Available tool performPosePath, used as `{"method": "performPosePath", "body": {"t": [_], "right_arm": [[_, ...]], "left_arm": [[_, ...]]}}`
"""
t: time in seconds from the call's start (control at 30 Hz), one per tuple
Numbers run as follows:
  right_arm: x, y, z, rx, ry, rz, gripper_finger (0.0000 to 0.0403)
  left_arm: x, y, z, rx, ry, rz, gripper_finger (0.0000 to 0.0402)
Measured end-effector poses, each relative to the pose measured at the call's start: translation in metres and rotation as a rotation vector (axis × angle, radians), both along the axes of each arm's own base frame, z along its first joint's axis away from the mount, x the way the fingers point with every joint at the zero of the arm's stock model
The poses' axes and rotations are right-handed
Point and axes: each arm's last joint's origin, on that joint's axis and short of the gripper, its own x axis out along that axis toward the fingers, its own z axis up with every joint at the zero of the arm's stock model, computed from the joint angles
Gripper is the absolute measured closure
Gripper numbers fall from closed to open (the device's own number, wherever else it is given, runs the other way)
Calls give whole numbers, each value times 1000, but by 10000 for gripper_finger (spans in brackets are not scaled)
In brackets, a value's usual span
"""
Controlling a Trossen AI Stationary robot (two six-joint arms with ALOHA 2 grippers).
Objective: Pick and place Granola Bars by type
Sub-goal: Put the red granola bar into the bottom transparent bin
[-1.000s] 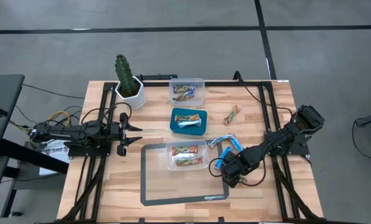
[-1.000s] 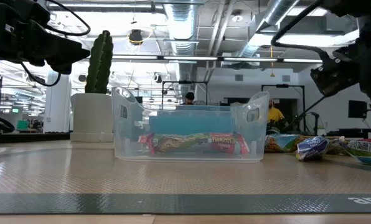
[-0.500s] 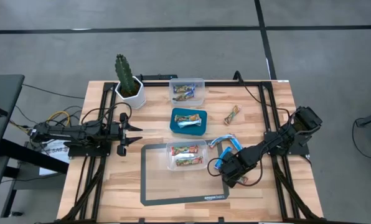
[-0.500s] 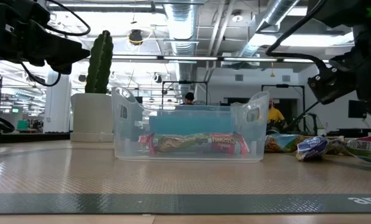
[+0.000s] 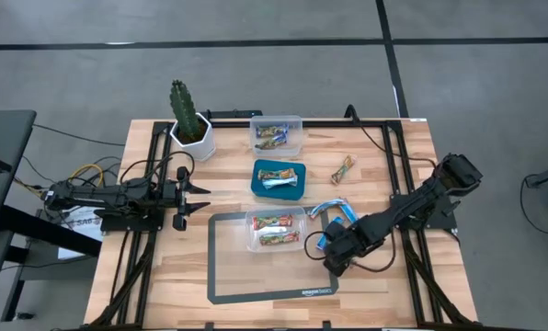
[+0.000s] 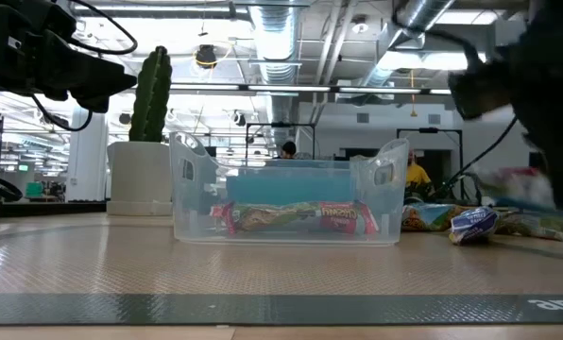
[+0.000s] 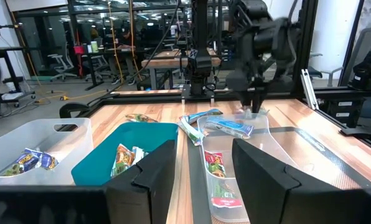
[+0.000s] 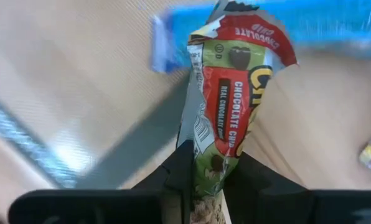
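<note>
My right gripper (image 5: 332, 256) points down over the mat's right edge, shut on a red-and-green granola bar (image 8: 235, 93). Under it a blue granola bar (image 8: 285, 18) lies flat on the table, and blue bars (image 5: 334, 213) show beside the gripper in the high view. Another tan bar (image 5: 343, 169) lies loose farther back. More bars lie in a clear bin (image 5: 276, 230) on the mat, a teal bin (image 5: 279, 176) and a far clear bin (image 5: 276, 133). My left gripper (image 5: 196, 193) waits at the left, level and open. My right gripper pinches one end of the red-and-green bar's wrapper (image 8: 210, 158) between its two fingers, which come from above and point down. The bar sticks out sideways from the fingers, roughly level, over the blue bar. In the low view it shows blurred, off the table.
A grey mat (image 5: 228, 276) covers the near middle of the table. A potted cactus (image 5: 189, 115) stands at the far left. Black rails (image 5: 398, 175) run along both sides. Bare wood lies along the far right and near edges.
My right gripper has risen a little over the mat's right edge. The red-and-green bar, which lay on the table at the right of the low view, is now lifted clear and shows blurred.
</note>
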Motion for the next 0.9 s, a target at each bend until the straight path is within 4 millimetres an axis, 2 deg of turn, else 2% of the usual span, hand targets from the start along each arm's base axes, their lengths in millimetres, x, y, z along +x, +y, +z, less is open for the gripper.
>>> {"method": "performPosePath", "body": {"t": [0.23,0.5,0.73,0.9], "right_arm": [[1,-4,35,-31,-181,34,342],[21,-15,73,-117,-483,147,342],[43,-22,91,-301,-719,268,342],[55,-30,91,-450,-763,288,342]], "left_arm": [[0,0,0,0,-1,-1,248],[0,0,0,0,0,0,248],[0,0,0,0,0,0,248],[0,0,0,0,0,-1,248]]}}
